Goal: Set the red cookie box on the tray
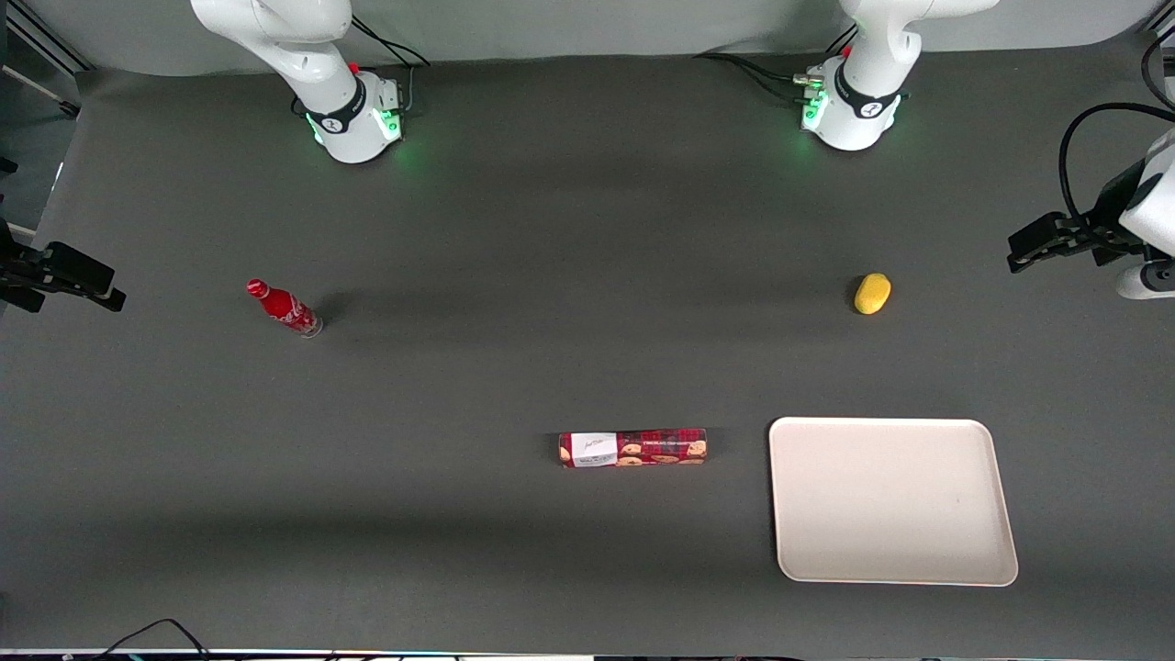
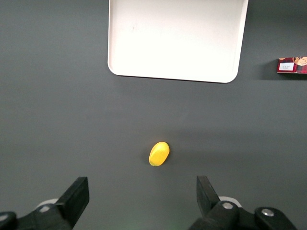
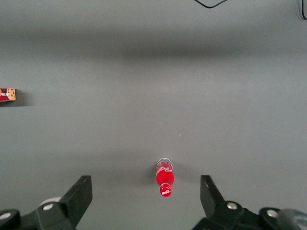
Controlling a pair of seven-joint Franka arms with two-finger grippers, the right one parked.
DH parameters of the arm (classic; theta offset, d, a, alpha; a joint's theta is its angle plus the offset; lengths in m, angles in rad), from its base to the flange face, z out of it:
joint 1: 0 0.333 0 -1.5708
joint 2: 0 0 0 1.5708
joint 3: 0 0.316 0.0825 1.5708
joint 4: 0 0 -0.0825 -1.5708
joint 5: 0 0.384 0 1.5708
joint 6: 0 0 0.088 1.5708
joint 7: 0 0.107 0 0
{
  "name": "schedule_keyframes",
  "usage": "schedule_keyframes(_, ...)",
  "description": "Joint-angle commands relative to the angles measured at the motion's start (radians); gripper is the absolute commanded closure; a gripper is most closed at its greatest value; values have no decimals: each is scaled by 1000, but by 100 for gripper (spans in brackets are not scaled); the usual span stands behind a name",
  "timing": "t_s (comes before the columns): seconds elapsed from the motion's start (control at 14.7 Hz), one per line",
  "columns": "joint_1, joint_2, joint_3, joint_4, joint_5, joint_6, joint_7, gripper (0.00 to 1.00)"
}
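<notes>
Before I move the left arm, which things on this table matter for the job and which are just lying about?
For the job:
- red cookie box, lying flat on the table beside the tray
- tray, nothing on it
- left arm's claw, open, hovering above the yellow object

Lying about:
- yellow object, farther from the front camera than the tray
- red bottle, toward the parked arm's end

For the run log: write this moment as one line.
gripper: open, above yellow oval object | long dark-red tartan cookie box: flat on table, beside tray, untouched | flat cream-white rectangular tray: nothing on it | step: pick not begun
</notes>
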Motion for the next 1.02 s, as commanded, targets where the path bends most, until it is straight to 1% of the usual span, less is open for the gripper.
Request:
schedule_keyframes(0.0, -10, 13, 6, 26, -2, -22, -10, 0)
schedule_keyframes(0.81, -16, 16, 0, 23, -3, -19, -15, 0)
schedule_keyframes(0.95, -21, 19, -20, 25, -14, -17, -46, 0)
